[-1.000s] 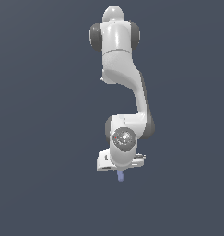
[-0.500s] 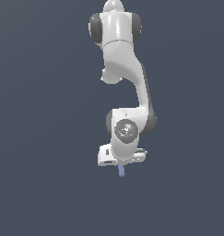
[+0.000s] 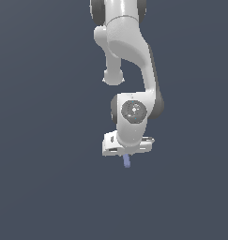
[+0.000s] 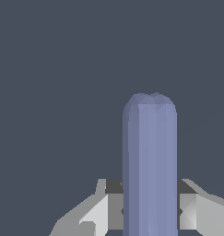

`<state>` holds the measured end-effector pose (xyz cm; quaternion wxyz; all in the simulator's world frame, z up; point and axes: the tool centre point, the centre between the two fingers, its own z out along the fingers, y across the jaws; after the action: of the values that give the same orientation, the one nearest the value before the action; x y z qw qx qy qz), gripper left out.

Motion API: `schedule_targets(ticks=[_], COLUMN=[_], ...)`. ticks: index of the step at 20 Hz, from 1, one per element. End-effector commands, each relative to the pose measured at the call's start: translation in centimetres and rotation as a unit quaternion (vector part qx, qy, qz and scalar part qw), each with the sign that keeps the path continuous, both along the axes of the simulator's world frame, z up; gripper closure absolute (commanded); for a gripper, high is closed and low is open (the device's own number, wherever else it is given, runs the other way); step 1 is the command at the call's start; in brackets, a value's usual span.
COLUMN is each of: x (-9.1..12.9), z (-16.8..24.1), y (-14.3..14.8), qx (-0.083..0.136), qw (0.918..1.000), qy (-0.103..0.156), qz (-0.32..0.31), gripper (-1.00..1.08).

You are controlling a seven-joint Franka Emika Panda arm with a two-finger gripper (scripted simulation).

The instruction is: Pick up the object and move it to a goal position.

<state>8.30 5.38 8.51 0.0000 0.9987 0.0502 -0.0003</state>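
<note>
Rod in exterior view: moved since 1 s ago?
Yes. The rod, gripped in the hand, sits higher and slightly toward the exterior view's right, judged against the frame edges; the backdrop shows no fixed landmark.

The exterior camera is looking down at the white arm (image 3: 129, 70) from some way off, against a plain dark backdrop; the wrist camera is sitting very close, looking out along the blue rod (image 4: 149, 166); both are showing that rod (image 3: 127, 161).
</note>
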Motion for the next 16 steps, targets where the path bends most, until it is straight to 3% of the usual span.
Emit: schedule_targets(ticks=[1, 16], x=[-1.2, -9.0], z=[1.7, 12.8], y=[0.4, 3.1], qx=[0.0, 0.0], qw=[1.0, 1.0], qy=[0.0, 0.0], qz=[0.0, 0.0], gripper=[1.08, 1.08])
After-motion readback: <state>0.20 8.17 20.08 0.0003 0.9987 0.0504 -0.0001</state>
